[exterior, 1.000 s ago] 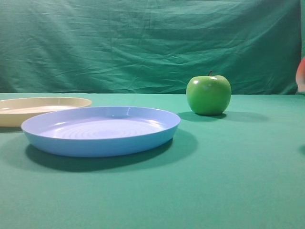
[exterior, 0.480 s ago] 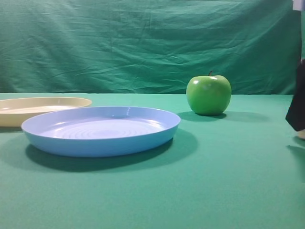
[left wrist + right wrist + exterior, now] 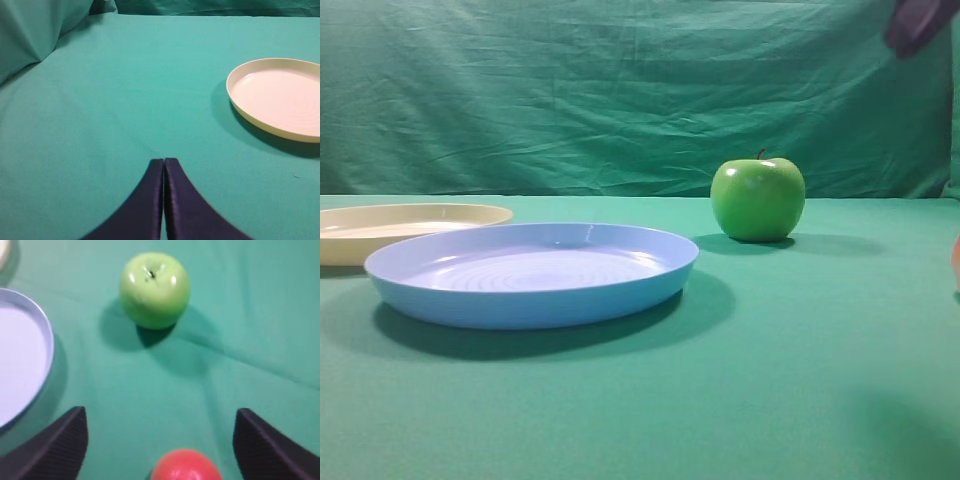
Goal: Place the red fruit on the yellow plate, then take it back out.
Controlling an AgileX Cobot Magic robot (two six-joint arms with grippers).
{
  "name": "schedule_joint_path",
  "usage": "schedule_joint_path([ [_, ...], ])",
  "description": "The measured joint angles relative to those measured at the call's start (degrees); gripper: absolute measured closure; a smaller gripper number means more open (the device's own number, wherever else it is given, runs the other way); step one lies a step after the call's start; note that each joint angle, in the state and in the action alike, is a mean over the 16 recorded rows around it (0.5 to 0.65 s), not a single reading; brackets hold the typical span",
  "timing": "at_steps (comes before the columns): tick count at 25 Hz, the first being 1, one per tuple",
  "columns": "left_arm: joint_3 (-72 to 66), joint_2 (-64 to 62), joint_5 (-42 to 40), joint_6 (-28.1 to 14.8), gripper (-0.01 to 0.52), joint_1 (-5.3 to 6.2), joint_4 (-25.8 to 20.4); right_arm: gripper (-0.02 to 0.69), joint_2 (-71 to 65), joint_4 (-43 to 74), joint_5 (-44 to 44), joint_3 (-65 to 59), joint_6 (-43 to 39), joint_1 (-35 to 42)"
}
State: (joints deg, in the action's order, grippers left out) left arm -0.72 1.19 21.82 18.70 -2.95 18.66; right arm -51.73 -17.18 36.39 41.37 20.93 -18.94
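Observation:
The red fruit [image 3: 186, 466] lies on the green cloth at the bottom of the right wrist view, below and between the fingers of my open right gripper [image 3: 160, 412], touching neither. In the exterior view only a sliver of the red fruit [image 3: 956, 262] shows at the right edge. The yellow plate [image 3: 420, 215] sits empty at the far left, partly behind the blue plate. My left gripper [image 3: 164, 162] is shut on nothing, low over bare cloth, with the yellow plate [image 3: 280, 97] ahead to its right.
A large light blue plate [image 3: 530, 275] stands left of centre, its rim [image 3: 47, 340] at the left of the right wrist view. A green apple [image 3: 757, 200] stands beyond the fruit [image 3: 154, 289]. A dark blur of my right arm [image 3: 917, 22] hangs top right.
The red fruit came down from mid-air at the right edge to the cloth. My right gripper let it go and rose to the top right corner.

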Motion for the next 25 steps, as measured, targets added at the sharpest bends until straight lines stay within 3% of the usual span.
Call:
schedule_joint_path([
  [4, 0.00, 0.00, 0.00, 0.00, 0.514, 0.00, 0.00, 0.614, 7.66, -1.35, 4.90, 0.47, -0.08, 0.00],
  [7, 0.00, 0.00, 0.00, 0.00, 0.514, 0.00, 0.00, 0.656, 13.23, -2.14, 8.04, 0.48, -0.18, 0.00],
  [19, 0.00, 0.00, 0.00, 0.00, 0.514, 0.00, 0.00, 0.665, 29.93, 2.87, 17.74, 0.43, -9.72, 0.00],
  [25, 0.00, 0.00, 0.00, 0.00, 0.514, 0.00, 0.00, 0.665, 34.32, 8.97, 16.39, -1.50, -16.70, 1.22],
])
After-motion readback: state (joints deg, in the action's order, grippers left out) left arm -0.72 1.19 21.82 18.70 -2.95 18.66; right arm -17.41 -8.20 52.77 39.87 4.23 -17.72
